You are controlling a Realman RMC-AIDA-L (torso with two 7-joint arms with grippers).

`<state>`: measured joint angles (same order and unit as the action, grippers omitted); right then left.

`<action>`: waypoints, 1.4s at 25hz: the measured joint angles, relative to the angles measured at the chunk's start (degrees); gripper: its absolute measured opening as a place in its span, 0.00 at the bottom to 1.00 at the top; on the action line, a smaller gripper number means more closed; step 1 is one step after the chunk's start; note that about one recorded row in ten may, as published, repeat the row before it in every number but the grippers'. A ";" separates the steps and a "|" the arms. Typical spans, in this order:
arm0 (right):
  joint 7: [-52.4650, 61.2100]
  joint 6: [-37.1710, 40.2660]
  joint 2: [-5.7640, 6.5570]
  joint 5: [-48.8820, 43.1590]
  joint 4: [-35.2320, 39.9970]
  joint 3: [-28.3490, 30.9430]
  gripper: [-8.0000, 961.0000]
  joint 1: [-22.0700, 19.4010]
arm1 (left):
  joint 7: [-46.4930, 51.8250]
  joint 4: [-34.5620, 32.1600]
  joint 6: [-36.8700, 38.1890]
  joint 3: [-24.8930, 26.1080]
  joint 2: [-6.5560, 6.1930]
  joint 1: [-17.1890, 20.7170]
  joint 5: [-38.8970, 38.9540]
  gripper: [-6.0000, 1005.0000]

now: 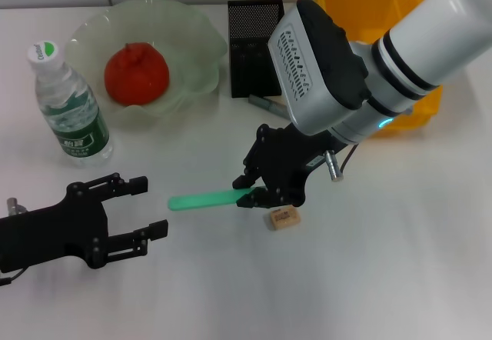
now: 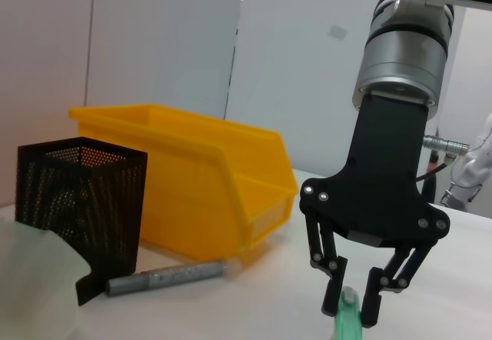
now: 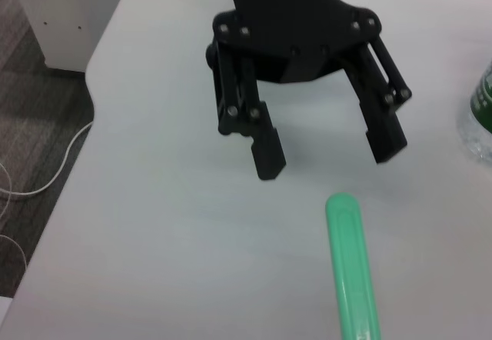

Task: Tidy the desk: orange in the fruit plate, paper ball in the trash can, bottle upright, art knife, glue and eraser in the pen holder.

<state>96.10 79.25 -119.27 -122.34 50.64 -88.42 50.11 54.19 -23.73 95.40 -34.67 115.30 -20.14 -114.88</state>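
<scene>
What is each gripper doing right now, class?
Left gripper: open, empty, low over the white table.
Right gripper: shut on the flat green plastic art knife, beside the small tan eraser block.

Looks like an office or lab room to me: white desk (image 1: 400, 278), plain pale partition walls (image 2: 154, 40) behind it, grey carpet floor (image 3: 31, 86) with loose white cables (image 3: 38, 178) (beside a white cabinet (image 3: 69, 9)). Desk stuff fits: black mesh pen holder (image 1: 254, 48), yellow bin (image 2: 207, 178).
</scene>
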 joint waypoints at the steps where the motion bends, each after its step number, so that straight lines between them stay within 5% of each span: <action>1: -0.01 0.18 0.00 0.09 0.26 0.00 0.20 -0.01 | 0.00 0.00 -0.01 -0.11 0.04 -0.09 0.00 0.77; 35: -0.74 6.13 0.00 2.53 4.96 2.21 0.20 -1.55 | -3.81 -0.07 3.33 -1.28 1.69 -1.04 -0.08 0.72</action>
<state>95.36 85.38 -119.26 -119.82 55.60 -86.22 48.56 50.38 -23.80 98.73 -35.95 116.99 -21.18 -114.96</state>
